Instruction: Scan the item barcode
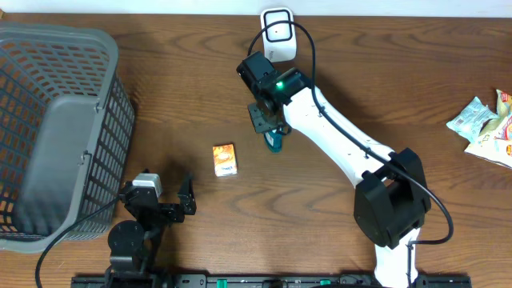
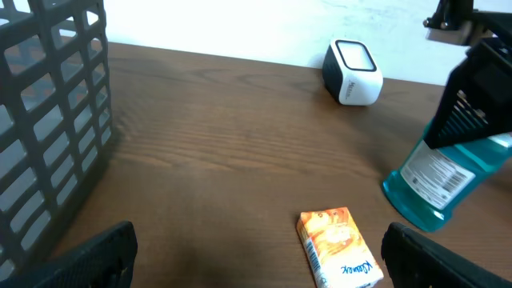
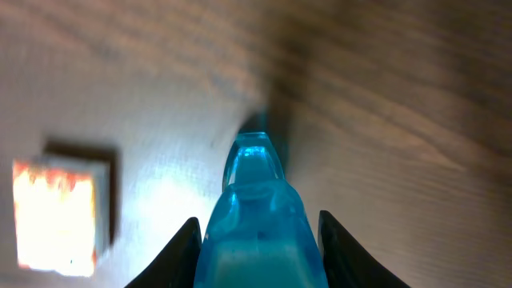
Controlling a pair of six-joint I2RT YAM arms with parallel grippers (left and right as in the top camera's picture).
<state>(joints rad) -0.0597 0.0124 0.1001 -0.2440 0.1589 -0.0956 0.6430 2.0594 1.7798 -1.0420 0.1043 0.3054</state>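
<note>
Right jaws clamped on the teal bottle (image 2: pixel 438 178), left jaws spread wide and holding nothing.

In the right wrist view the dark jaws press on both sides of the bottle; in the left wrist view it sits at the right of the frame, tilted, its base low at the worktop (image 1: pixel 384 88) (whether it quite touches, I cannot tell). In the overhead view the bottle sits just above the centre of the frame, under the head of the white right arm (image 1: pixel 336 132), and the white scanner (image 1: pixel 278 34) stands near it at the top edge. The small orange box (image 1: pixel 225 159) lies flat to the left of the bottle, apart from it. The left jaws sit at the lower left, beside the grey basket (image 1: pixel 112 104). Snack packets (image 1: pixel 488 128) lie at the right edge.
</note>
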